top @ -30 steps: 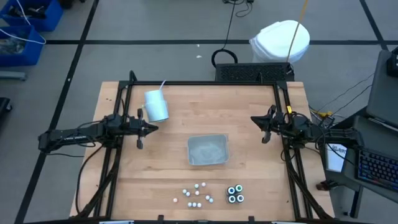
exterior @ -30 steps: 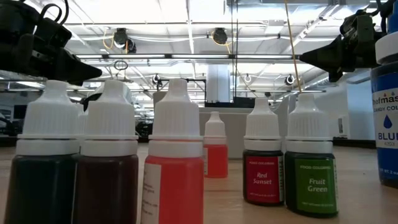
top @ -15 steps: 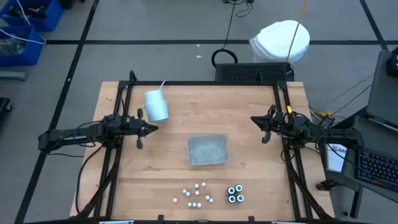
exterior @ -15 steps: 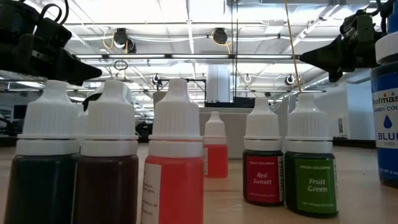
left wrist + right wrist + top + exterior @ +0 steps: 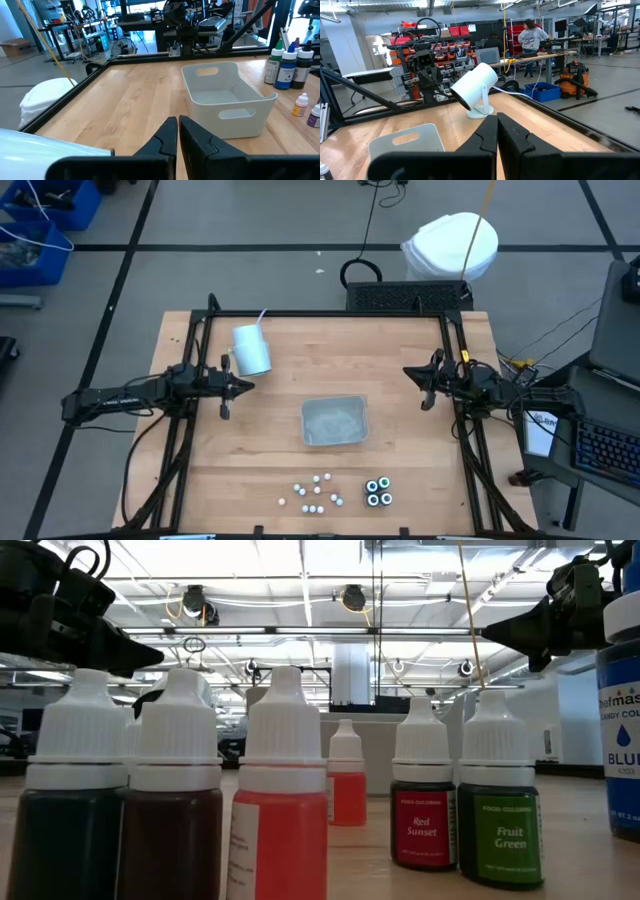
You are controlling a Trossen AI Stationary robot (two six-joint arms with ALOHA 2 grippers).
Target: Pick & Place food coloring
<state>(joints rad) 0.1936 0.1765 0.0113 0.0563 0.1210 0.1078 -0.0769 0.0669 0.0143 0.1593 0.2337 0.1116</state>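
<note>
The food coloring stands near the table's front edge: several tiny white-capped bottles [image 5: 315, 492] and a tight group of larger dark round ones [image 5: 378, 492], all upright on their bases. The low view shows them close up, among them a red bottle [image 5: 284, 802] and a green one [image 5: 499, 810]. My left gripper [image 5: 250, 386] hovers shut at the table's left side, pointing level toward the right. At the right side, my right gripper [image 5: 407, 373] hovers shut, pointing left. Both are far from the bottles and hold nothing.
A white square bin [image 5: 334, 421] sits at the table's middle, between the grippers and the bottles. A white lamp with a cord [image 5: 251, 348] stands at the far left, just beyond my left gripper. A black frame [image 5: 330, 314] runs along the table's far and side edges.
</note>
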